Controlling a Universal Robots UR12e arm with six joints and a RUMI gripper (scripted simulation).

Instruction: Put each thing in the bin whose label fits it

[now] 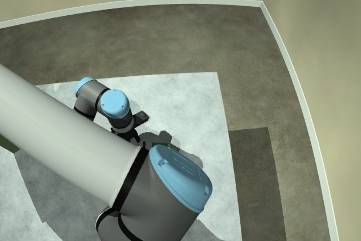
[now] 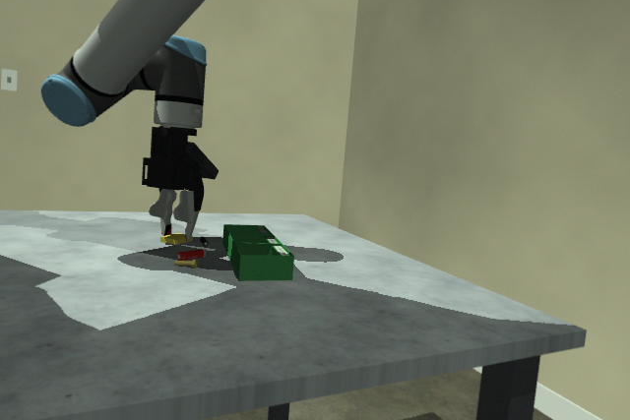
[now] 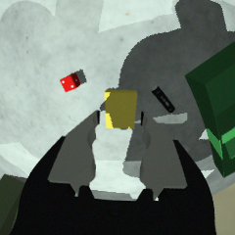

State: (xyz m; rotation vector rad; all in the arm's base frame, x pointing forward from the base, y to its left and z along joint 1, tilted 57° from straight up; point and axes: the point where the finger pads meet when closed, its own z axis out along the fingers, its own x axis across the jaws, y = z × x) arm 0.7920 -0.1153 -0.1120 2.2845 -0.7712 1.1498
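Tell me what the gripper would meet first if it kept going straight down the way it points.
Probably the flat yellow block on the grey table. It lies between the tips of the part-open gripper, so the fingers would likely straddle it and touch the table top, though depth is unclear.

Bins [image 2: 259, 255] on table [image 2: 355, 303], block [image 2: 173, 239] left

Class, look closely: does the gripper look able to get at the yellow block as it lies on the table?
Probably yes. The gripper is down at the table with its fingers open on either side of the yellow block. Nothing lies between them; the red cube and black piece lie apart.
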